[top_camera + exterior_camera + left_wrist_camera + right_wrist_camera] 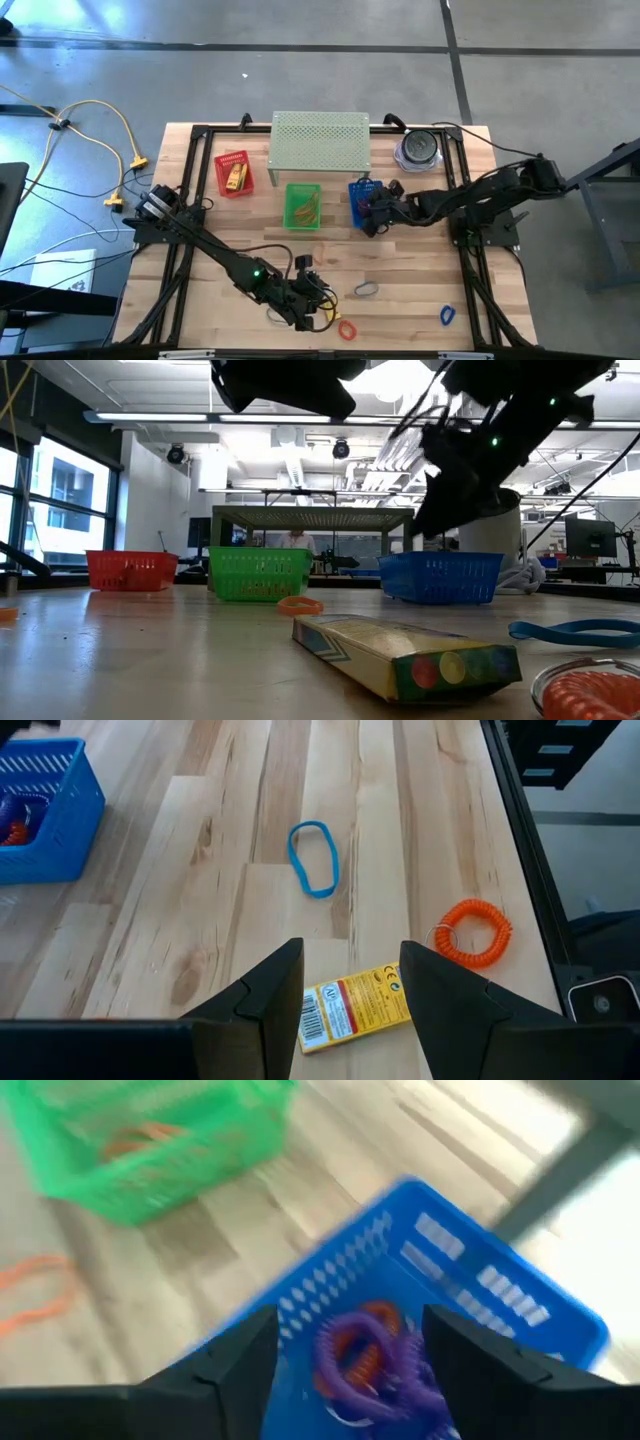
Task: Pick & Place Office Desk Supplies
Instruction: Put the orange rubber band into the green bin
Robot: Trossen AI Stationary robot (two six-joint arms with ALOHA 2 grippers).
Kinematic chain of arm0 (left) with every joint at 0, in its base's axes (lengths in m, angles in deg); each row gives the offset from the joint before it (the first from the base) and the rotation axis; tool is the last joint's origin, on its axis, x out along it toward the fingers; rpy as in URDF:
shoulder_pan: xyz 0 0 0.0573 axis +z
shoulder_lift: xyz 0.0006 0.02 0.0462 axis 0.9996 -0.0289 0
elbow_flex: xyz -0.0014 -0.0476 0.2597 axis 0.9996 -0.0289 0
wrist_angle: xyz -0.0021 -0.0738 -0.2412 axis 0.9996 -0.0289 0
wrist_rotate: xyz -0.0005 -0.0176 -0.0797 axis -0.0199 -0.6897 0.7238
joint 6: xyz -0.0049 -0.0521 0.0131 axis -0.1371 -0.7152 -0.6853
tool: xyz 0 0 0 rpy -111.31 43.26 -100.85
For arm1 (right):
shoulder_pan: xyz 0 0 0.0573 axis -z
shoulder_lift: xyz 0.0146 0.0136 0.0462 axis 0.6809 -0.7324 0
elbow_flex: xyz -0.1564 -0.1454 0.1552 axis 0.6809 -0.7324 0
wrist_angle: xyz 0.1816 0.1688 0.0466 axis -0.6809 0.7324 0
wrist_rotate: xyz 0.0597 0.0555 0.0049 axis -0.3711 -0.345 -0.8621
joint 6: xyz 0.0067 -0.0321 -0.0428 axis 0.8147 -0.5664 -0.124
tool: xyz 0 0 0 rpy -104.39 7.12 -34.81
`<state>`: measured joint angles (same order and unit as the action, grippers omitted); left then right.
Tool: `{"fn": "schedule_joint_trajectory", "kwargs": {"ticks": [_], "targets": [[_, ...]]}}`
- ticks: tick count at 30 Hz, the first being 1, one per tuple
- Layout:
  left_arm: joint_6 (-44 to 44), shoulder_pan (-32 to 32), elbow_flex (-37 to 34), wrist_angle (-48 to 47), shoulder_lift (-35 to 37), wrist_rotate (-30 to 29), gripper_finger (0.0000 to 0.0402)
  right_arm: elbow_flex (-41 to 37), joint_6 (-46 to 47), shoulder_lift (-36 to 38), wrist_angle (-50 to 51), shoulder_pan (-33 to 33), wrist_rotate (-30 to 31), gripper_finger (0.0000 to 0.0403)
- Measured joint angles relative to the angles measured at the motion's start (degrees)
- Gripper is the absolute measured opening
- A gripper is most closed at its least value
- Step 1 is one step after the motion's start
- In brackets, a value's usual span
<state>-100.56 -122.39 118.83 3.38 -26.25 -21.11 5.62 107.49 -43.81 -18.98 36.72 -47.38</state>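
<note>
Right hand [345, 1370] fingers apart over blue mesh basket [520, 1315], purple coiled loop [375, 1365] lying inside, left hand [350, 995] fingers apart low above yellow-orange rectangular packet [355, 1010] on wooden worktop [220, 900], orange coiled loop [473, 932] just beside, blue thin loop [314, 859] near

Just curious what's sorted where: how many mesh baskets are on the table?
3, in a row: red basket toward the left arm's side, green basket in the middle, blue basket under the right gripper.
</note>
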Motion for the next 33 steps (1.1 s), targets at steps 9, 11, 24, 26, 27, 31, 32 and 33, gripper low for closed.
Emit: {"fn": "schedule_joint_trajectory", "kwargs": {"ticks": [9,11,24,26,27,31,32,33], "targets": [[-0.9,-0.5,0.0,-1.4,0.0,0.0,0.0160,0.0,-3.9,11.8,4.7,-6.3,-16.2,0.0241],[-1.4,-0.6,0.0,-2.0,0.0,0.0,0.0160,0.0,0.3,14.7,8.5,-7.7,-26.3,0.0238],[-2.3,-0.6,0.0,-3.5,0.0,-0.1,0.0160,0.0,32.8,17.6,16.9,-30.1,-43.0,0.0220],[-2.3,-0.6,0.0,-3.5,0.0,-0.1,0.0160,0.0,35.1,17.6,16.8,-32.8,-41.0,0.0217],[-2.3,-0.6,0.0,-3.5,0.0,-0.1,0.0160,0.0,35.7,17.6,16.8,-33.9,-39.7,0.0215],[-2.3,-0.6,0.0,-3.5,0.0,-0.1,0.0160,0.0,28.7,17.6,16.2,-36.3,-30.5,0.0209],[-2.3,-0.6,0.0,-3.5,0.0,-0.1,0.0160,0.0,24.4,17.6,15.6,-36.6,-27.2,0.0208],[-2.3,-0.6,0.0,-3.5,0.0,-0.1,0.0160,0.0,20.3,17.5,14.8,-36.9,-23.9,0.0208]]}}
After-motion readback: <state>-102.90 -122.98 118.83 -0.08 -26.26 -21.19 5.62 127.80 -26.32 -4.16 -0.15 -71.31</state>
